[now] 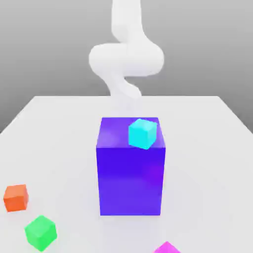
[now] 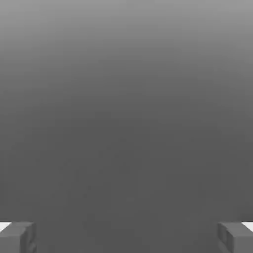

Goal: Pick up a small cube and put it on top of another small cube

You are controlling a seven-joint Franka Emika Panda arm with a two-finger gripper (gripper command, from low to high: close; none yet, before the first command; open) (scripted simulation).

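The small magenta cube lies at the table's front edge, cut off by the exterior view's lower border. A cyan small cube rests on top of the big purple-blue block. An orange cube and a green cube sit at the front on the exterior view's left. My white arm rises behind the block. In the hand view my gripper is open, with one grey fingertip at each side, nothing between them and plain grey beyond.
The white table stretches around the tall block, which stands between the arm and the front cubes. Bare table surface lies on both sides of the block.
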